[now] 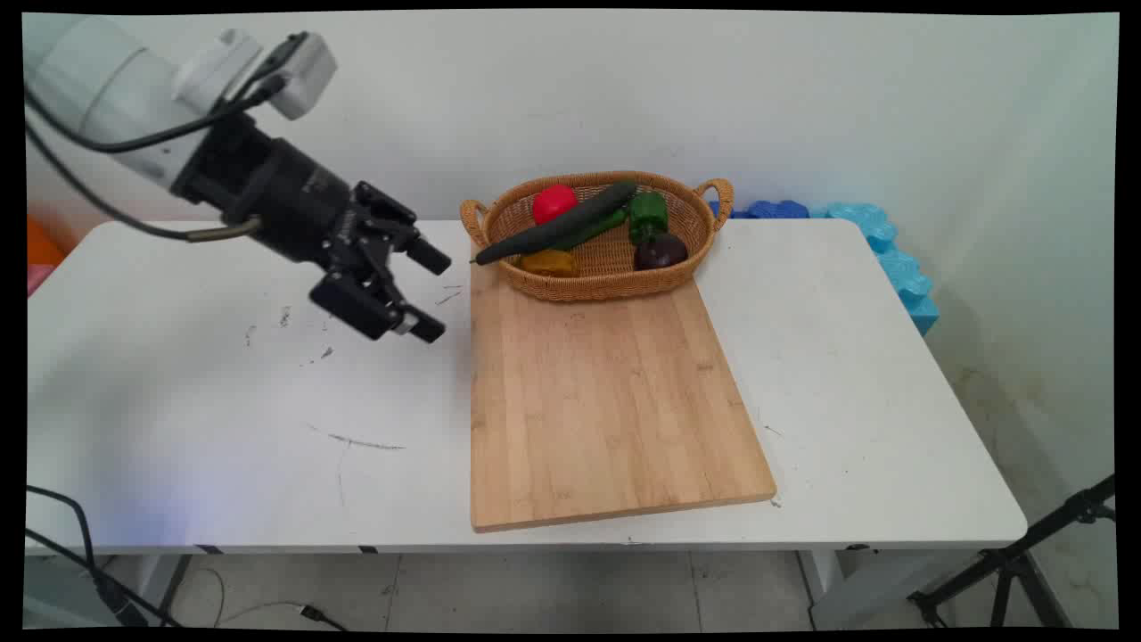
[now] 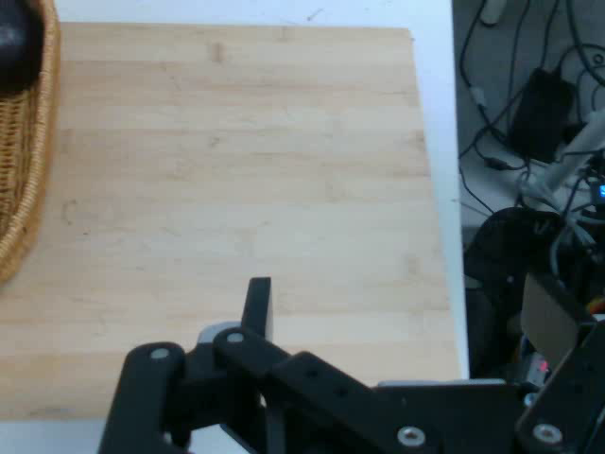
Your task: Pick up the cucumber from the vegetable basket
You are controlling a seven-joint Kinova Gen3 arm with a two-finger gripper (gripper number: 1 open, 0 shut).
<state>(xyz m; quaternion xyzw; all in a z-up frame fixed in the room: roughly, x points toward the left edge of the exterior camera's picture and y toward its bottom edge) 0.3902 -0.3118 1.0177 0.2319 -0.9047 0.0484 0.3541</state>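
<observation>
The gripper (image 1: 432, 292) hangs above the bare white table (image 1: 223, 401), fingers spread and holding nothing. Just beyond its fingertips lies the wooden cutting board (image 1: 606, 401); at the board's far end sits the wicker basket (image 1: 615, 276), keeping a cucumber (image 1: 553, 227), tomato (image 1: 553, 203) and green pepper (image 1: 648, 214) together.

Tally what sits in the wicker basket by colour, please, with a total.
Red: 1, a round red item
Dark green: 1, a long cucumber
Green: 2, a pepper and a long green item
Yellow: 1, a yellow item
Dark purple: 1, a round dark item
Total: 6, all inside the basket.
</observation>
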